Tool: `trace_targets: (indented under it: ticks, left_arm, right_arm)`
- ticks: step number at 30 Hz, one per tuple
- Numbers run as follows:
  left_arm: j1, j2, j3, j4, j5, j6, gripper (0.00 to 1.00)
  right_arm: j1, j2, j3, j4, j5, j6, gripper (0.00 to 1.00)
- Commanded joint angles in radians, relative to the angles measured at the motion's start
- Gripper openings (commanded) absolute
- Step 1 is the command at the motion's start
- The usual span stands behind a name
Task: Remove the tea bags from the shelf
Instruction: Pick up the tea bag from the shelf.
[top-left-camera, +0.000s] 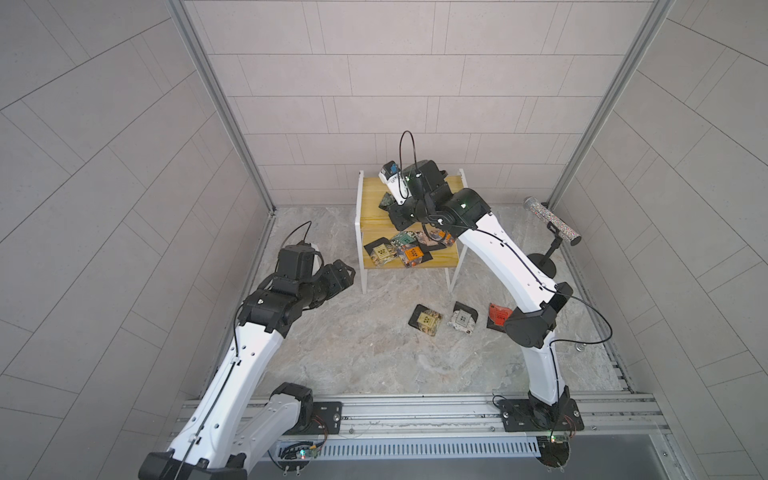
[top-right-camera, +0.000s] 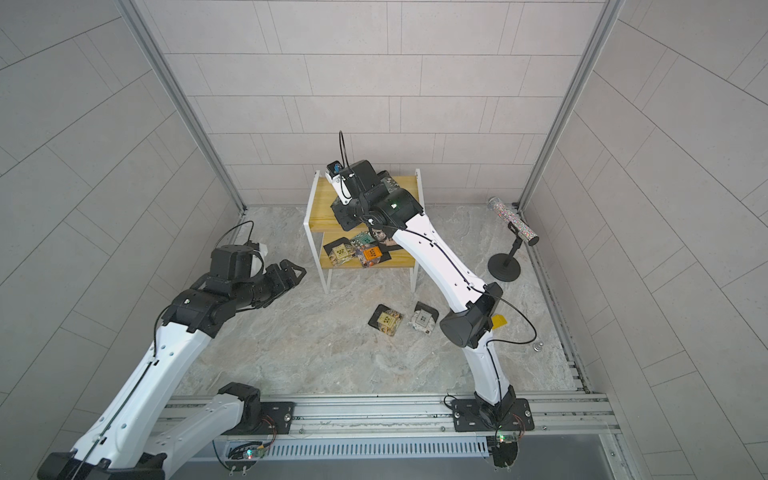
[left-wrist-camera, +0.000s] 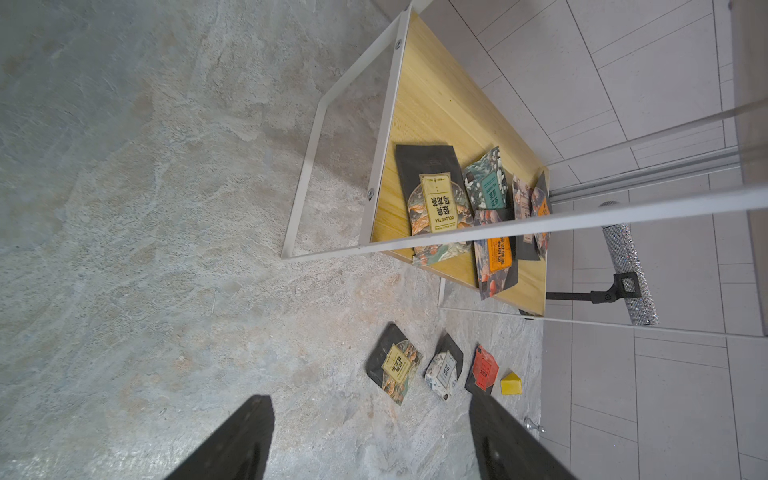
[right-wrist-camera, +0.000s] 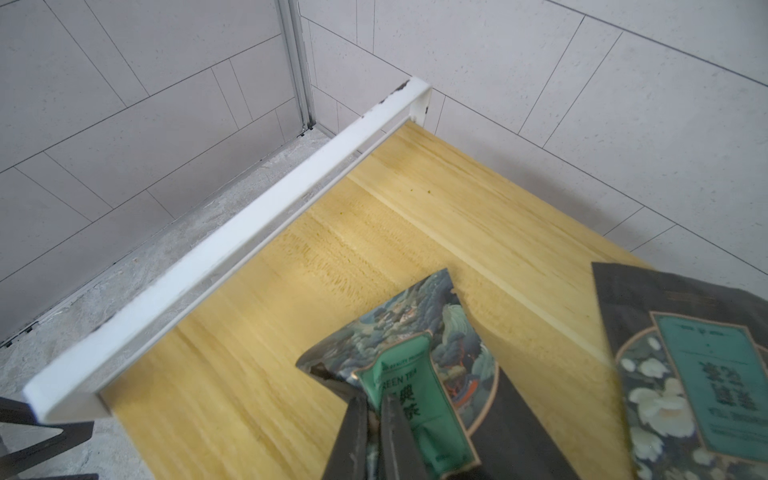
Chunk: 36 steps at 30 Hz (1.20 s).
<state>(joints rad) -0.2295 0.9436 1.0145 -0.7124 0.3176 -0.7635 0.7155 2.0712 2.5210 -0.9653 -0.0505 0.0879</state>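
The top left view shows three tea bags on the desk (top-left-camera: 353, 353) in front of the shelf (top-left-camera: 368, 199): a beige bag (top-left-camera: 426, 319), a white bag (top-left-camera: 462, 318) and a red bag (top-left-camera: 498, 316), side by side but apart. A plain yellow piece (left-wrist-camera: 511, 383) sits just beside the red one. Left of the shelf, the left hand (top-right-camera: 296, 269) hovers above the desk, spread wide and holding nothing.

On the lower board, several bags overlap in a loose heap (top-left-camera: 405, 249), with beige, teal and orange labels showing. On the upper board, the right hand (right-wrist-camera: 376, 419) is clamped on the edge of a green bag (right-wrist-camera: 409, 386). That bag looks partly raised, though the wrist view does not settle whether it touches the wood. A teal bag (right-wrist-camera: 685, 374) lies just beside it. Farther right stands a glitter tube (top-left-camera: 550, 222).
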Motion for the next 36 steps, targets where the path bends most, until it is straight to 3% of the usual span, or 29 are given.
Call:
trace_targets:
  ticks: [1, 10, 18, 29, 36]
  left_arm:
    - [0.005, 0.001, -0.003, 0.014, 0.004, -0.002, 0.82]
    - [0.004, 0.005, 0.001, 0.017, 0.005, -0.005, 0.82]
    - [0.004, 0.015, 0.007, 0.022, 0.008, -0.002, 0.82]
    - [0.005, 0.002, -0.018, 0.011, -0.011, 0.001, 0.82]
    - [0.005, -0.037, -0.075, 0.002, -0.040, -0.001, 0.82]
  right_arm:
    - [0.009, -0.048, -0.018, -0.094, 0.017, -0.015, 0.08]
    - [0.040, -0.172, -0.119, -0.074, 0.052, -0.038, 0.08]
    - [0.074, -0.370, -0.347, -0.005, 0.059, -0.049, 0.08]
    - [0.220, -0.720, -0.930, 0.261, 0.037, -0.068, 0.09]
    - [0.269, -0.837, -1.291, 0.494, -0.002, -0.039, 0.10]
